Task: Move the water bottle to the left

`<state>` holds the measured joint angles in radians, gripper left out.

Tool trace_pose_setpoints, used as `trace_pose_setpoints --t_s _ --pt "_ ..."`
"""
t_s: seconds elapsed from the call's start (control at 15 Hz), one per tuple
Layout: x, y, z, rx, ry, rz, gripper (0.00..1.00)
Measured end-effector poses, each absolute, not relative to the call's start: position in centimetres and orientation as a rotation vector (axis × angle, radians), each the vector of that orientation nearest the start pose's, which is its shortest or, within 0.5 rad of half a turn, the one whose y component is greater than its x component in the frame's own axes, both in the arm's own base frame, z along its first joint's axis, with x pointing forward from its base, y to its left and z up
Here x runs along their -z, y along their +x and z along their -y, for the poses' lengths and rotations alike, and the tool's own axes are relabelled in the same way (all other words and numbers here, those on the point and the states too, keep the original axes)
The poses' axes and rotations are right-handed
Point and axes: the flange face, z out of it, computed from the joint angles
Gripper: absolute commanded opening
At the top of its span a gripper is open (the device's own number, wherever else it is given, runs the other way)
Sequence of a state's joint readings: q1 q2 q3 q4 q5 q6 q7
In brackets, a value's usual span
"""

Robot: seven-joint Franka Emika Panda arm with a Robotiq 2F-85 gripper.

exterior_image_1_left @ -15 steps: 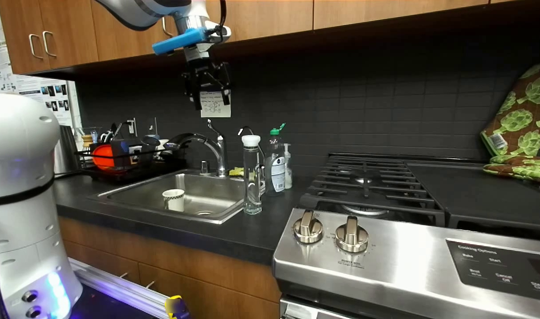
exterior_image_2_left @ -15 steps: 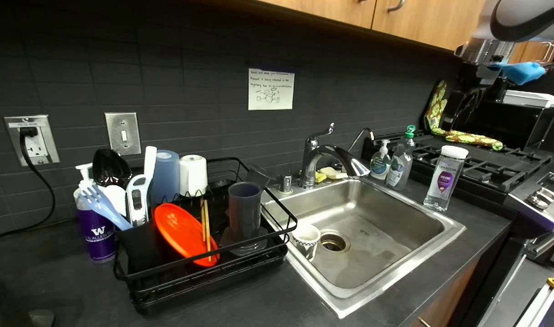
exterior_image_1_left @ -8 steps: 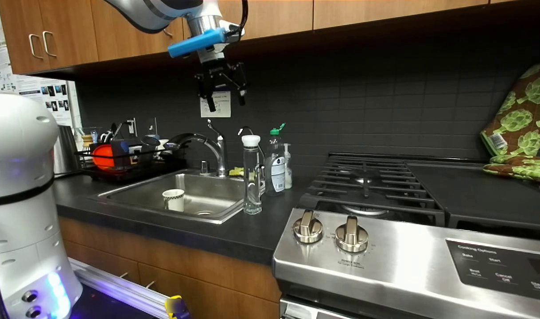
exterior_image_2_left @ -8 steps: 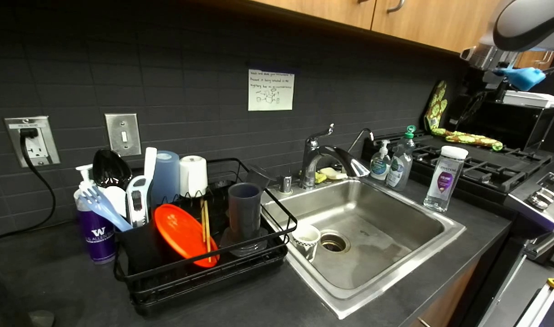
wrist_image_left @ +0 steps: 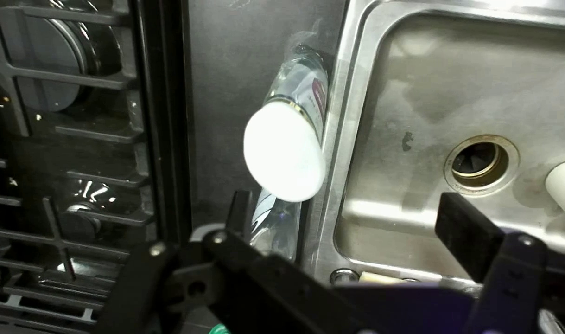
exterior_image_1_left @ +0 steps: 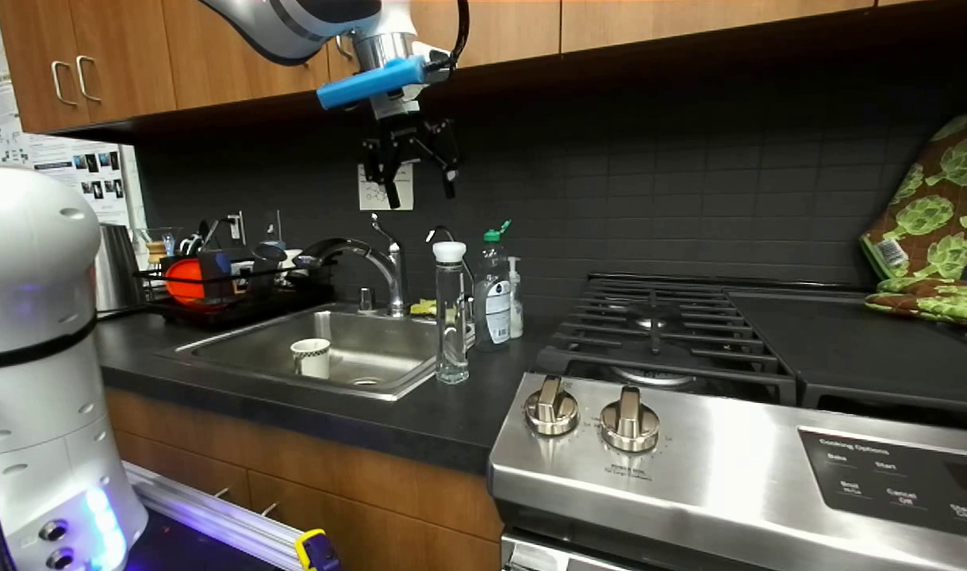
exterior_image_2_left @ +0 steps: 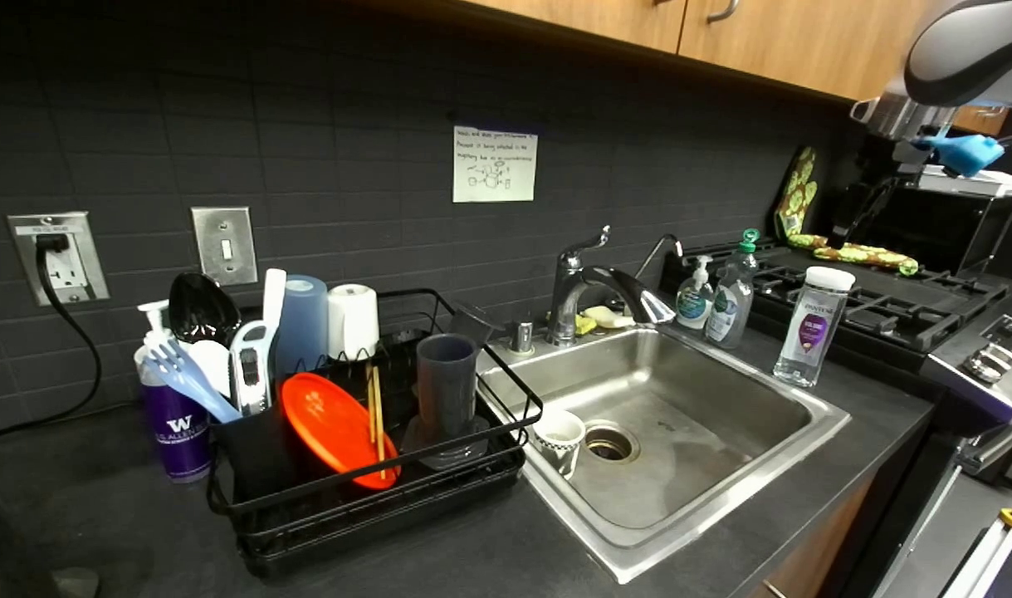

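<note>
The water bottle, tall and clear with a white cap, stands upright on the counter between sink and stove. It shows in both exterior views (exterior_image_1_left: 451, 317) (exterior_image_2_left: 811, 328). In the wrist view its white cap (wrist_image_left: 284, 153) is above and left of the gap between the fingers. My gripper (exterior_image_1_left: 421, 196) is open and empty, in the air above the bottle's height and a little left of it in that exterior view. In the wrist view the gripper's (wrist_image_left: 348, 214) fingers are spread wide over the sink's edge. Nothing touches the bottle.
A green-capped dish soap bottle (exterior_image_1_left: 495, 305) and a pump soap bottle (exterior_image_2_left: 695, 297) stand behind the water bottle. The sink (exterior_image_2_left: 680, 432) holds a white cup (exterior_image_2_left: 560, 440). The faucet (exterior_image_1_left: 396, 270) rises behind the sink. A dish rack (exterior_image_2_left: 373, 473) and stove (exterior_image_1_left: 658, 333) flank it. Cabinets hang above.
My gripper has moved right and slightly down in an exterior view, closer to the water bottle. Its fingers stay open. The bottle has not moved.
</note>
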<state>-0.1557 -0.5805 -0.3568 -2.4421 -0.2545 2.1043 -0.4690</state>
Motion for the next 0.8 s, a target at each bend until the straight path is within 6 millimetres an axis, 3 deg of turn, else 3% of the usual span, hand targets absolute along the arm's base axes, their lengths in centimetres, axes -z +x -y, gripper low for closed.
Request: trace_pose_setpoints --t_s 0.8 --pt "-48.0 35.3 23.9 0.206 -3.264 0.161 1.00"
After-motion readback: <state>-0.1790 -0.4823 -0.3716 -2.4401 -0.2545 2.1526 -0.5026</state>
